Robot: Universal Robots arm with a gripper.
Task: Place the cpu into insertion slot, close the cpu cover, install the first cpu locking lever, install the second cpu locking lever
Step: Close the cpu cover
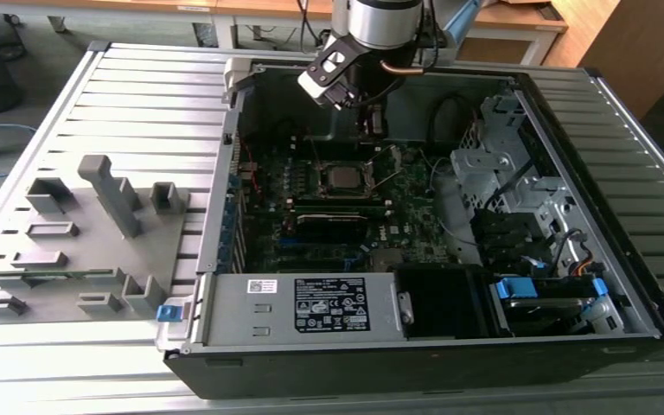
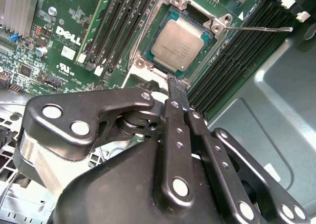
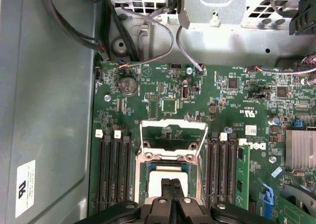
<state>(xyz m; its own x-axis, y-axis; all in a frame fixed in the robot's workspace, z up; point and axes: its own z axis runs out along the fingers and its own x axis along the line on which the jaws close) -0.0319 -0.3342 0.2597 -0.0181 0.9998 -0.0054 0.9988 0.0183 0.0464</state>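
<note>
The cpu (image 2: 180,45) lies flat in the insertion slot (image 2: 139,62) on the green motherboard, its silver top showing; in the exterior view the cpu (image 1: 341,177) sits mid-board. The cpu cover (image 3: 173,127) stands flipped open on the far side of the socket from my fingers, its square window showing the board behind. A thin metal locking lever (image 2: 256,29) sticks out sideways beside the socket. My gripper (image 2: 177,81) is shut with nothing between its fingers, its tip just above the socket's near edge. The same gripper (image 3: 170,182) hangs over the cpu (image 3: 159,177).
Long black memory slots (image 2: 123,21) flank the socket on both sides. The case wall (image 3: 44,110) rises close by. A power supply (image 1: 309,304) and drive cages (image 1: 505,173) fill the case. A grey fixture plate (image 1: 90,233) lies outside on the exterior view's left.
</note>
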